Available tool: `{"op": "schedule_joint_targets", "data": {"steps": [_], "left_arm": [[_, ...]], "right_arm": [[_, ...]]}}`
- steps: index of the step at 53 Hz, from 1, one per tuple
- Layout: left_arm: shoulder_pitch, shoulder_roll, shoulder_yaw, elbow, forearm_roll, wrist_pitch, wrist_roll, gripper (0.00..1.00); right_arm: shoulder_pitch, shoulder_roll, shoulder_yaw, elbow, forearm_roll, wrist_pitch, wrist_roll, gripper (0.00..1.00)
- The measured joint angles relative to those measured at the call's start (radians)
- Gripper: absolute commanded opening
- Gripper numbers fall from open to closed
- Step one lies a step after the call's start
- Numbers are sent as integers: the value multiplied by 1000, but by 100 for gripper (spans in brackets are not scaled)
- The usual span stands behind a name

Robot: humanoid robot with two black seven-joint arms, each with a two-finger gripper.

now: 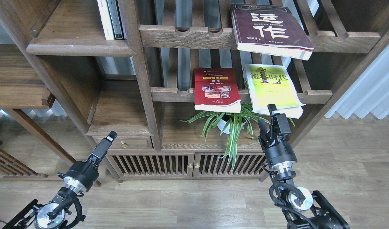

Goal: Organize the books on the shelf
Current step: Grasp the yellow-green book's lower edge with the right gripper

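Note:
Three books lie flat on slatted racks. The dark maroon book (270,30) overhangs the upper rack. The red book (216,89) and the yellow-green book (274,89) lie side by side on the middle rack. The solid dark-brown shelf (73,35) is at the upper left and holds thin white and dark-spined volumes. My right gripper (267,116) is open and empty, with its fingertips just below the front edge of the yellow-green book. My left gripper (110,136) is low at the left, in front of the small drawer. Its fingers cannot be told apart.
A potted spider plant (229,122) stands under the middle rack, just left of my right gripper. A thick upright post (143,79) divides the bookcase. A low cabinet with slatted doors (188,165) is below. A side table (16,79) stands at the left.

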Motion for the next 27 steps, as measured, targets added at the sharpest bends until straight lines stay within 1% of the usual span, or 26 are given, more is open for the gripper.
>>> {"op": "schedule_joint_targets", "data": {"steps": [20, 25, 27], "left_arm": [[4, 0, 0, -7, 0, 0, 0, 100], [6, -1, 0, -8, 0, 0, 0, 100], [7, -2, 0, -9, 0, 0, 0, 100]], "right_arm": [[86, 0, 0, -72, 1, -14, 1, 98], [109, 0, 2, -73, 1, -64, 11, 94], [118, 0, 2, -73, 1, -92, 20, 89]]}}
